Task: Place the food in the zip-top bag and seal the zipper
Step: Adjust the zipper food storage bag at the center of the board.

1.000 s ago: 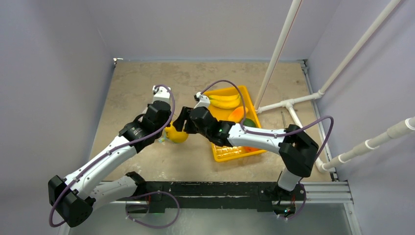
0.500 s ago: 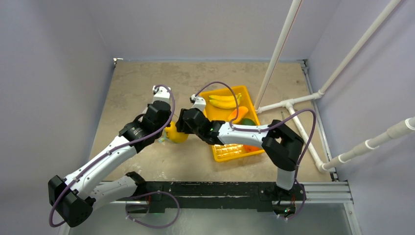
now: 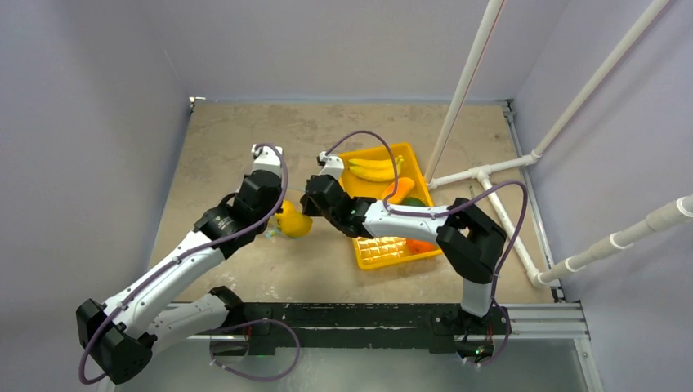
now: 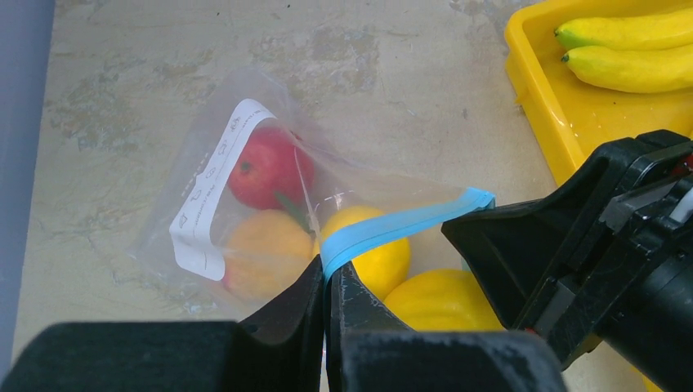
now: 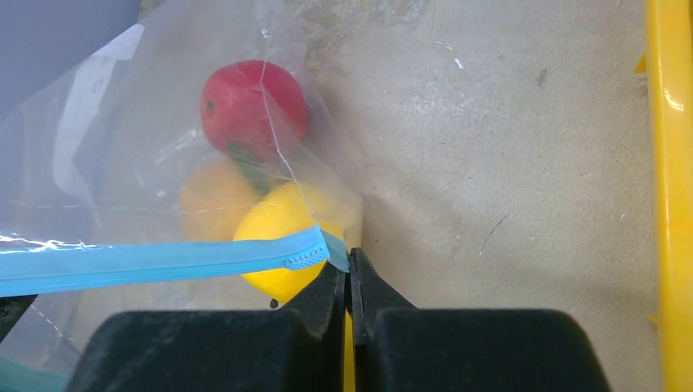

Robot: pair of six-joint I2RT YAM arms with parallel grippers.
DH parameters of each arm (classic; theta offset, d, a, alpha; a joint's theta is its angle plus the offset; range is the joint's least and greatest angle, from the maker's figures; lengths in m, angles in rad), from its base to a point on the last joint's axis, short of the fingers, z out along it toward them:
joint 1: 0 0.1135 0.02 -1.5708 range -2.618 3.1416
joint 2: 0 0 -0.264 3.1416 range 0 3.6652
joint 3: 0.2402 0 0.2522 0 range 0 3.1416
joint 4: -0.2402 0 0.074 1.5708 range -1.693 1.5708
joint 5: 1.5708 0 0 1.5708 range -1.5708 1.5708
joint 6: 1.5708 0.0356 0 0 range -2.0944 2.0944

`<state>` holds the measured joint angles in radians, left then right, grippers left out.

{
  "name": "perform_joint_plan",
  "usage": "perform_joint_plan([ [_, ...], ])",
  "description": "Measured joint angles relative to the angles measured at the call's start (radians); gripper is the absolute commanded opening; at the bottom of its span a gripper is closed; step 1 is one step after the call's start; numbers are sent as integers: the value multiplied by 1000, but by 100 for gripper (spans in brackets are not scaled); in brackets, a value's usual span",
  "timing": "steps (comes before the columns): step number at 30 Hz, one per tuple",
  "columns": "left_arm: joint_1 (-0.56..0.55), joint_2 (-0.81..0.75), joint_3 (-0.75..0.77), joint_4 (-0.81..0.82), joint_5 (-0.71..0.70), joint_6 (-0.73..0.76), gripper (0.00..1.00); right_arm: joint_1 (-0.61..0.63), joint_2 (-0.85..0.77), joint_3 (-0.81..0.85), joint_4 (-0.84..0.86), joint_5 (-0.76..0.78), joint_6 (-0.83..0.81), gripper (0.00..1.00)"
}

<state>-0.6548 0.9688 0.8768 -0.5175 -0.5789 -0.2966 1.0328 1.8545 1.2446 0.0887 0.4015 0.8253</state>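
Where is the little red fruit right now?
In the left wrist view, the red fruit sits inside the clear bag on the table, left of the yellow tray, next to an orange fruit.

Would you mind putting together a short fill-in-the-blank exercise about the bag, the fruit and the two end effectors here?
1. The left end effector is shut on the zipper, a strip coloured ____.
2. The right end effector pinches the end of that zipper with its jaws ____.
3. The red fruit lies ____ the zip-top bag.
4. The bananas rest in the ____ tray.
Missing words: blue; shut; inside; yellow.
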Motion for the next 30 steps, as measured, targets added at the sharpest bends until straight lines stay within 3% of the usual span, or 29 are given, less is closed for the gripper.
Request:
perform_joint_plan([
  [8, 0, -39, -8, -5, 6, -5, 0, -1, -20, 3, 8, -12, -44, 0],
  [14, 0, -50, 35, -96, 37, -43, 0, -12, -98, 18, -41, -83, -122, 0],
  [30, 0, -68, 255, -364, 301, -168, 0, -104, -128, 305, -397, -314, -363, 0],
])
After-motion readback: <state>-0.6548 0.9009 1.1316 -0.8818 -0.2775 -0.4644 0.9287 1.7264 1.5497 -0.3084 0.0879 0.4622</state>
